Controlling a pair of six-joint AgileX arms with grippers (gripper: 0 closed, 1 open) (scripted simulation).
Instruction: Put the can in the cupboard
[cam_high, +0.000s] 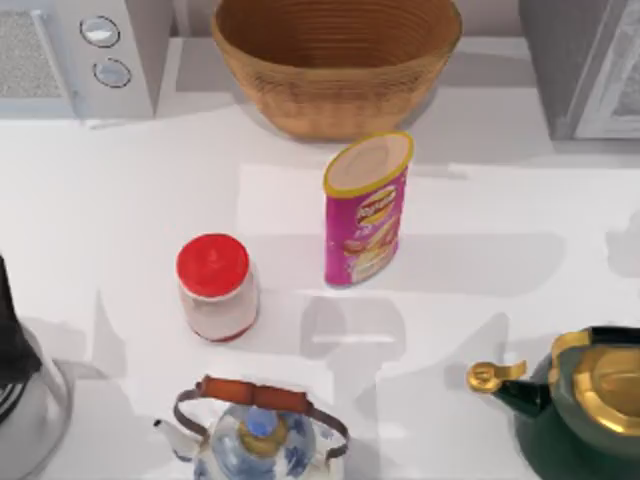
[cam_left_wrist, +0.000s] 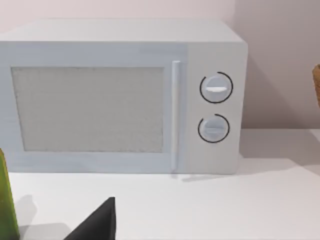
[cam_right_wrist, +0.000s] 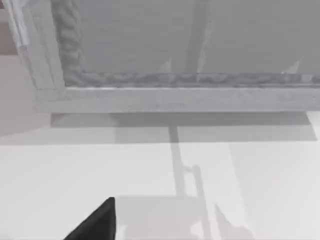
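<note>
The can (cam_high: 366, 210), a tall magenta-pink tube with a yellow rim and beige top, stands upright near the middle of the table. The cupboard (cam_high: 590, 70) is a grey box with a pale framed door at the far right corner; the right wrist view faces its lower front (cam_right_wrist: 175, 50) across bare table. A dark piece of my right gripper (cam_right_wrist: 95, 222) shows low in that view, well short of the cupboard. A dark piece of my left gripper (cam_left_wrist: 97, 222) shows in the left wrist view, facing the microwave. Nothing is held in sight.
A white microwave (cam_high: 80, 55) with two knobs fills the far left corner. A wicker basket (cam_high: 335, 60) stands behind the can. A red-lidded jar (cam_high: 215, 287) is left of the can. A blue-white teapot (cam_high: 255, 430) and a green-gold kettle (cam_high: 590, 410) sit along the near edge.
</note>
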